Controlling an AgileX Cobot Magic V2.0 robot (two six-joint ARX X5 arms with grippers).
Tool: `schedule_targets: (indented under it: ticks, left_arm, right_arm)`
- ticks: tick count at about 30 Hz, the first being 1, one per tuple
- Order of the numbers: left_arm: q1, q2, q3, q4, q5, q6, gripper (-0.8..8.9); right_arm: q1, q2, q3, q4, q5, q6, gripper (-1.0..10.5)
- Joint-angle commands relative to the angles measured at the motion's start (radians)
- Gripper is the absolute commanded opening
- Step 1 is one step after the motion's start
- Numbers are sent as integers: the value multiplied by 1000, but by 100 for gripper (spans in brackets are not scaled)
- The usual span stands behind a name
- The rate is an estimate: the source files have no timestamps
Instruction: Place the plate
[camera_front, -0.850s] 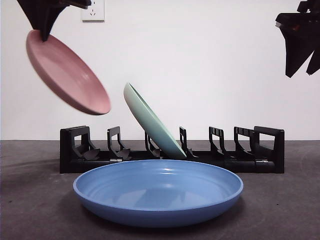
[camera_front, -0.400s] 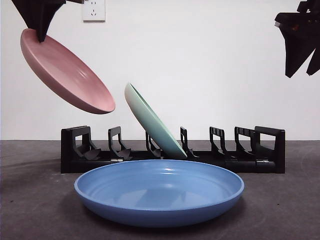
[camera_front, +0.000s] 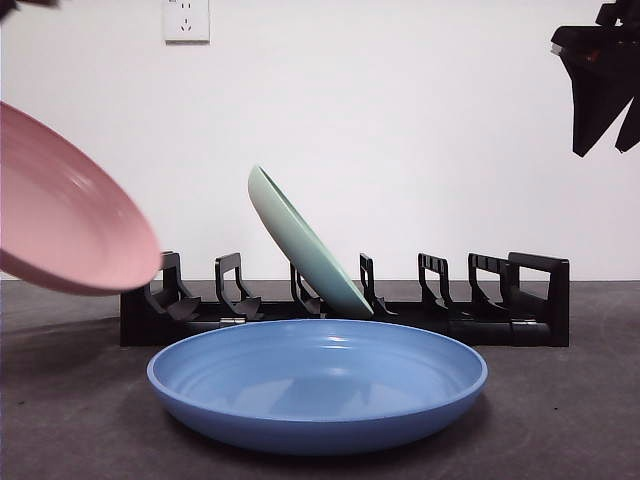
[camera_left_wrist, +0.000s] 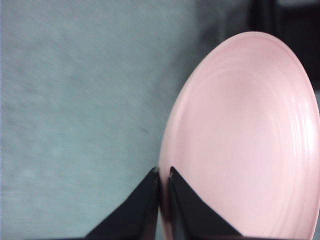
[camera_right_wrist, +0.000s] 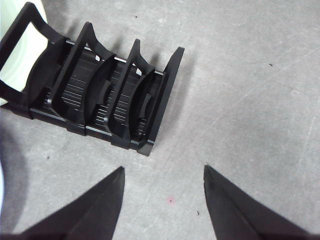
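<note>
Left wrist view shows the left claw (camera_left_wrist: 163, 172) pinched on the rim of the round pink plate (camera_left_wrist: 245, 140), held tilted above the grey table (camera_front: 560, 410) beside the black slotted rack (camera_front: 500, 300). Right claw (camera_right_wrist: 162, 172) hangs open over the bare table beyond the rack's far end.

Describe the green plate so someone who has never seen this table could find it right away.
Find the long black rack across the back of the table. The green plate leans in one of its middle slots. Unlike the blue plate lying flat in front, it stands tilted on edge.
</note>
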Motion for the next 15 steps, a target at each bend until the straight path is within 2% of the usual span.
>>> schedule_targets:
  ticks: [1,7,12,15]
  left_arm:
    - [0,-121,-65,46,108,-40,15]
    - [0,-309,-217,56,247,-102,14]
    - [0,-393,-338,69,371,-167,14]
    - [0,-422,-422,127,469,-215,14]
  right_arm:
    - [3,8,9,4,-1,11,251]
    - [3,8,9,1,-1,11,251]
    - [3,8,9,-4,-1,12,251]
    - [3,8,9,-5,-1,13,251]
